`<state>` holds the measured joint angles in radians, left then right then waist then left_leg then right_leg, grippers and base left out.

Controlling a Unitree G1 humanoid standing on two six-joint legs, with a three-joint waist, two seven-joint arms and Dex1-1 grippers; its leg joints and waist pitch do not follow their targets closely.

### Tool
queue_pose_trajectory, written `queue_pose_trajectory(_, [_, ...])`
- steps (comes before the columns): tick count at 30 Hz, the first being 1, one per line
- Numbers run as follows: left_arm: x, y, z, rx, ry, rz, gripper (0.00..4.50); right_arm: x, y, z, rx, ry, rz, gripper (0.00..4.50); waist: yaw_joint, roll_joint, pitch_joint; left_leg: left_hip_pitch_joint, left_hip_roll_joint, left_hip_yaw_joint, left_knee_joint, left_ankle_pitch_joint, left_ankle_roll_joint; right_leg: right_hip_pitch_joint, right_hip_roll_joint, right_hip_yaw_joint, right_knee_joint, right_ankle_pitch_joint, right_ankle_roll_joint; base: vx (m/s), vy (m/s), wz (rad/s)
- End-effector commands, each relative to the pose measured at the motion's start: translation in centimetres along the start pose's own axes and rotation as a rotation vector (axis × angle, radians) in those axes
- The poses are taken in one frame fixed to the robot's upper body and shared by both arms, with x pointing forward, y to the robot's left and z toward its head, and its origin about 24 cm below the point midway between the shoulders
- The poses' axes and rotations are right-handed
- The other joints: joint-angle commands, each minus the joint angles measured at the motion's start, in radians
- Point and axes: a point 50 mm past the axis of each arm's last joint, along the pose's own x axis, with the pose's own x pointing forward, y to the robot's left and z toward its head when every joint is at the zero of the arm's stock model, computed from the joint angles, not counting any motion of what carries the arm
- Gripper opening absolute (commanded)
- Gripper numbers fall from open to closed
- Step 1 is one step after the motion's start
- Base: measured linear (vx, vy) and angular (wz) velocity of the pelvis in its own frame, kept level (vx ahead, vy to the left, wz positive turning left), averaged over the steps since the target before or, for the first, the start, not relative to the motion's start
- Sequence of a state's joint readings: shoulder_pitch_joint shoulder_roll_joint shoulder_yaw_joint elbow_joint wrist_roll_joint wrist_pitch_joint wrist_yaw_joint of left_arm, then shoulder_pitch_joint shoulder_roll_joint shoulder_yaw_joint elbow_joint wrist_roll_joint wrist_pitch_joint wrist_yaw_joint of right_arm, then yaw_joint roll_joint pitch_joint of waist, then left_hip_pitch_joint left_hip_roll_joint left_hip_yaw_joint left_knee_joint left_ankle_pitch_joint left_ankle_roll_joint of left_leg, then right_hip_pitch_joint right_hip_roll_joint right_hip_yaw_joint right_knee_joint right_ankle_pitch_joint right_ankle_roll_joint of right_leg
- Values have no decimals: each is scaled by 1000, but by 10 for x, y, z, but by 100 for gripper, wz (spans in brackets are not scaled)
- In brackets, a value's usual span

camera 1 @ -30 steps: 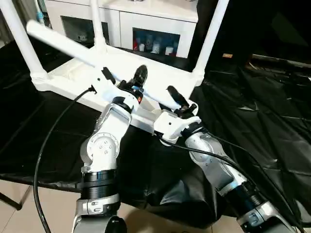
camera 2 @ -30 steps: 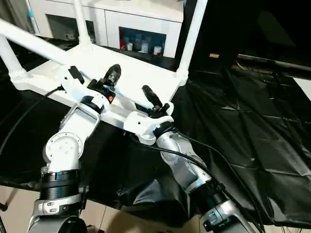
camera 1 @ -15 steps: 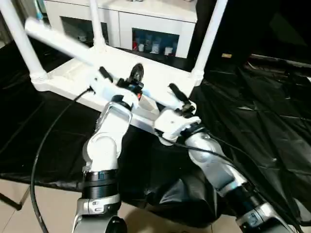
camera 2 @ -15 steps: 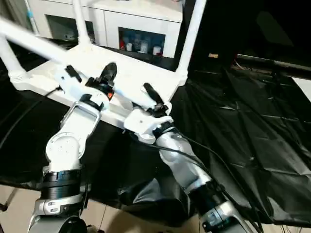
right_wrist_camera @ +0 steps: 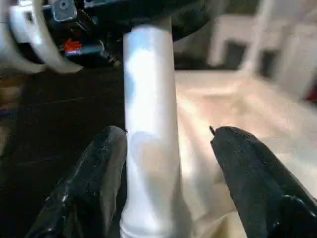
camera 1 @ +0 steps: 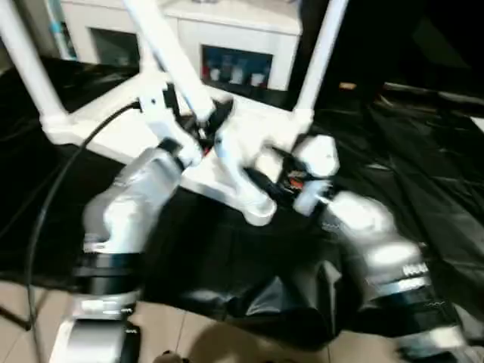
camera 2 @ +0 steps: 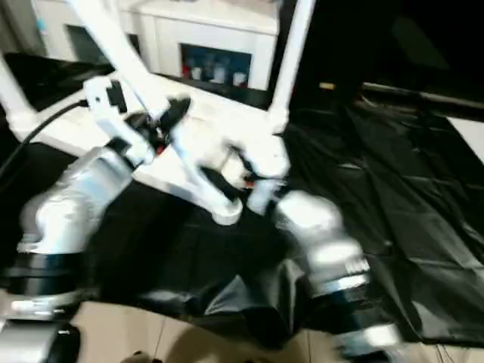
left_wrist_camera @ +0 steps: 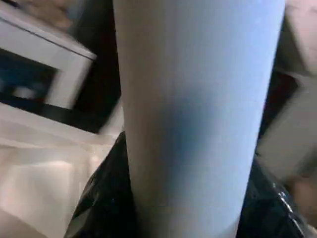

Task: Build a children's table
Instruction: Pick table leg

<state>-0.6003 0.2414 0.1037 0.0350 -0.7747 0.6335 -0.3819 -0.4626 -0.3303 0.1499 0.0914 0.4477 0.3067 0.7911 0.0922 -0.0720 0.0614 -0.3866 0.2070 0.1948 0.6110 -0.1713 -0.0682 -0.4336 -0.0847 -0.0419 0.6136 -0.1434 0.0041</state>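
Left gripper, near the upper middle of the left eye view, is clamped around a loose white tube leg that slants from the top left of the frame down to the middle. In the left wrist view that leg sits squeezed between the black fingers. Right gripper stands spread about the leg's lower end; one finger appears to touch the tube, though the blur makes this uncertain, while the other finger stands apart. The children's table lies upside down on a black sheet, with three legs standing up from its corner sockets. A white cabinet with glass doors stands behind it, along the top of the frame.
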Motion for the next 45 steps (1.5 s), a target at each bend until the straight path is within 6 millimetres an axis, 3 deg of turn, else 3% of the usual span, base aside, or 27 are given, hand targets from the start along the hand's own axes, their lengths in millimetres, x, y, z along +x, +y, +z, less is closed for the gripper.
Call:
queue_pose_trajectory(1, [-2, -25, 8, 1, 50, -252, 183, -7, -6, 16, 70, -12, 81, 304, 4, 18, -76, 23, 8, -10, -73, -272, -22, 59, -30, 23, -62, -269, -154, 0, 0, 0])
queue_pose_trajectory(6, [-11, -41, 13, -9, 116, -450, 182, -12, -16, 30, 166, -8, 119, 304, 3, 21, -74, 25, 9, -10, -75, -284, -46, 55, -30, 22, -63, -309, -161, 0, 0, 0])
queue_pose_trajectory(9, [-16, -57, 19, -57, 141, -638, 182, -18, -11, 31, 290, 72, 291, 304, 7, 22, -73, 25, 9, -10, -74, -286, -50, 57, -30, 22, -65, -320, -162, 0, 0, 0])
queue_pose_trajectory(14, [-15, -66, 22, -91, 153, -759, 182, -17, 2, 34, 419, 77, 477, 304, 15, 17, -74, 23, 9, -12, -73, -281, -49, 57, -34, 20, -73, -370, -144, 0, 0, 0])
queue_pose_trajectory(18, [-13, -63, 21, -95, 159, -757, 182, -15, 9, 41, 476, 50, 552, 304, 17, 14, -74, 22, 10, -13, -73, -269, -60, 56, -35, 19, -72, -381, -134, 0, 0, 0])
queue_pose_trajectory(26, [-12, -63, 20, -113, 153, -765, 182, -9, 22, 36, 522, 75, 628, 304, 25, 14, -77, 20, 11, -13, -73, -247, -69, 57, -36, 19, -69, -356, -130, 0, 0, 0])
queue_pose_trajectory(34, [-13, -62, 19, -105, 157, -762, 182, -10, 18, 42, 557, 11, 613, 304, 28, 13, -77, 19, 10, -13, -74, -245, -71, 57, -37, 20, -69, -359, -127, 0, 0, 0])
queue_pose_trajectory(38, [-4, -51, 18, -18, 140, -620, 182, -8, 7, 42, 479, 1, 502, 304, 27, 13, -77, 22, 11, -14, -74, -251, -75, 55, -38, 19, -73, -384, -112, 0, 0, 0])
queue_pose_trajectory(40, [1, -46, 18, 26, 133, -541, 182, -7, 6, 39, 411, 24, 459, 304, 28, 7, -75, 21, 12, -13, -74, -253, -81, 53, -39, 19, -78, -405, -88, 0, 0, 0])
queue_pose_trajectory(42, [7, -39, 20, 79, 134, -440, 182, -5, 7, 38, 338, 22, 421, 304, 28, 7, -76, 18, 10, -14, -75, -246, -83, 55, -40, 19, -78, -430, -63, 0, 0, 0])
queue_pose_trajectory(45, [7, -37, 20, 103, 159, -420, 182, -3, 4, 40, 316, 11, 374, 304, 26, 3, -77, 17, 9, -14, -74, -231, -74, 54, -39, 18, -77, -434, -64, 0, 0, 0])
